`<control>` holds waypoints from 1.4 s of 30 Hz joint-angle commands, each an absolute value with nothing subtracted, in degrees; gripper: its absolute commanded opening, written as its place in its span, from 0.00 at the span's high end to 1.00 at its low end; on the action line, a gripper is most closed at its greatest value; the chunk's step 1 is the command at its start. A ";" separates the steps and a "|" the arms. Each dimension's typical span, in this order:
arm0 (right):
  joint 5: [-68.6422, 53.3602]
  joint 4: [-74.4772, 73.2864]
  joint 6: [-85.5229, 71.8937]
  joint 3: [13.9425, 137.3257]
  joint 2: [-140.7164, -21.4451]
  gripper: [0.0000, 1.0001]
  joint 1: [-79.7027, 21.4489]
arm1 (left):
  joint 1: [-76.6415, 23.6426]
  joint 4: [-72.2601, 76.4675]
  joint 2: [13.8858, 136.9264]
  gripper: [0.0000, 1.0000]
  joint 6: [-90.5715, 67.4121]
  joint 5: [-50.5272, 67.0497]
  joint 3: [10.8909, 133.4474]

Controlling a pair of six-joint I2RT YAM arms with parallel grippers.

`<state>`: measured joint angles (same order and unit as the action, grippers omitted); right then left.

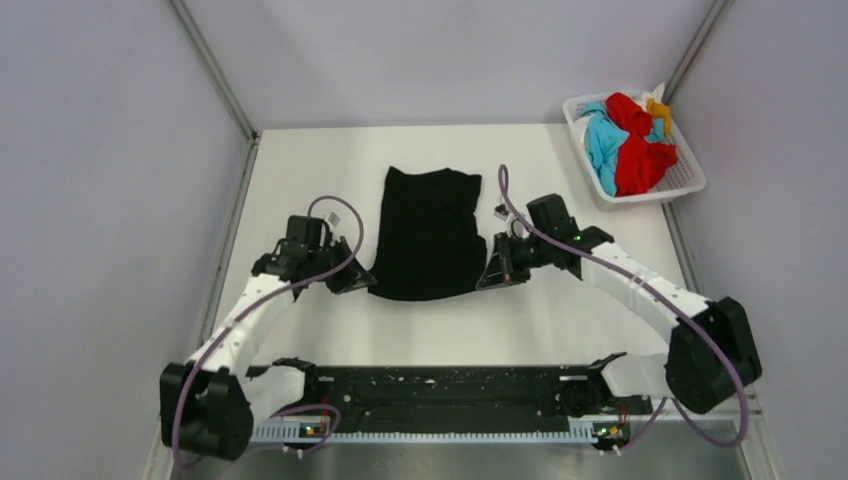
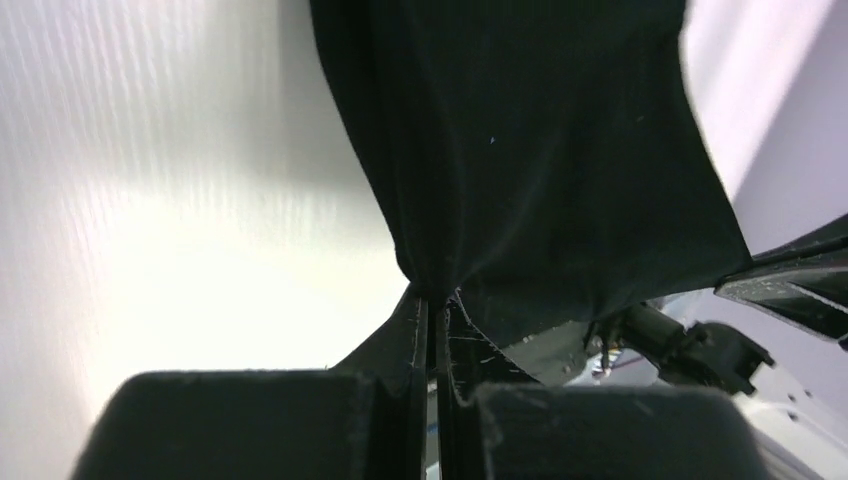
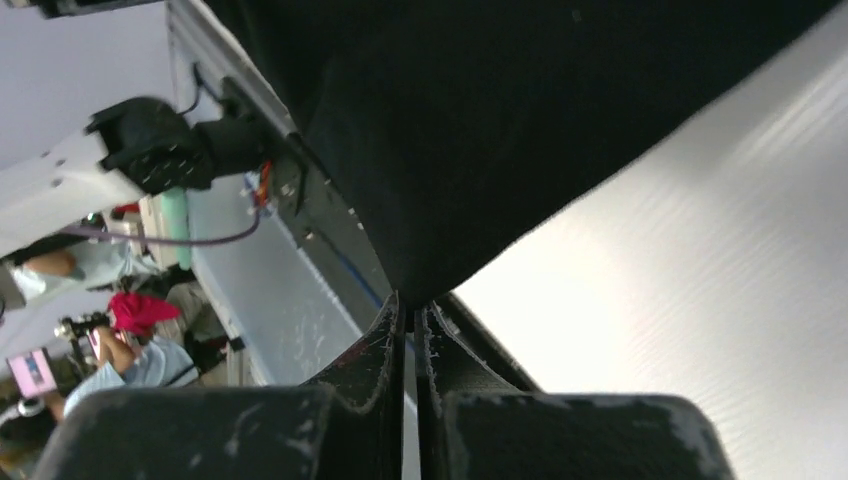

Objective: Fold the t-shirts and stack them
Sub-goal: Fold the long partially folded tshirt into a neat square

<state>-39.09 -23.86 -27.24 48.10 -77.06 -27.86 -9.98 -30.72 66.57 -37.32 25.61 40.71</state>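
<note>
The black t-shirt (image 1: 428,232) lies folded to a compact rectangle in the middle of the white table (image 1: 560,310), its near edge lifted. My left gripper (image 1: 360,280) is shut on its near left corner; the left wrist view shows the cloth (image 2: 530,160) pinched at the fingertips (image 2: 436,305). My right gripper (image 1: 492,276) is shut on its near right corner; the right wrist view shows the cloth (image 3: 470,130) pinched at the fingertips (image 3: 410,305). The red (image 1: 640,160), turquoise-blue (image 1: 603,140) and orange-yellow (image 1: 658,108) shirts lie bunched in the basket.
The white lattice basket (image 1: 690,185) stands at the table's far right corner. Grey walls close in the left, back and right sides. A black rail (image 1: 440,395) runs along the near edge between the arm bases.
</note>
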 commanded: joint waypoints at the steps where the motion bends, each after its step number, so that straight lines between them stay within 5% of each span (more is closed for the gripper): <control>1: -44.29 -37.62 -19.77 55.99 -69.28 1.00 -27.92 | -10.19 -41.28 56.17 1.00 -36.53 25.86 45.59; 7: -38.19 -32.40 -20.29 61.22 -67.17 1.00 -21.50 | -10.20 -34.17 55.01 1.00 -35.92 23.29 52.79; 13: -39.49 -16.04 -27.07 59.40 -70.23 1.00 -17.55 | -10.02 -27.93 66.54 1.00 -37.28 19.74 61.27; 29: -46.53 17.18 -46.37 57.41 -92.17 1.00 -11.64 | -4.80 -20.49 91.91 1.00 -39.17 21.50 78.56; 42: -36.87 12.16 -43.59 68.26 -107.95 1.00 -9.04 | -4.52 -25.29 121.95 1.00 -37.15 27.40 106.55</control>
<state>-41.60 12.60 -45.74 62.30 -105.03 -10.57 -5.41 -26.00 117.56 -38.63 27.46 99.77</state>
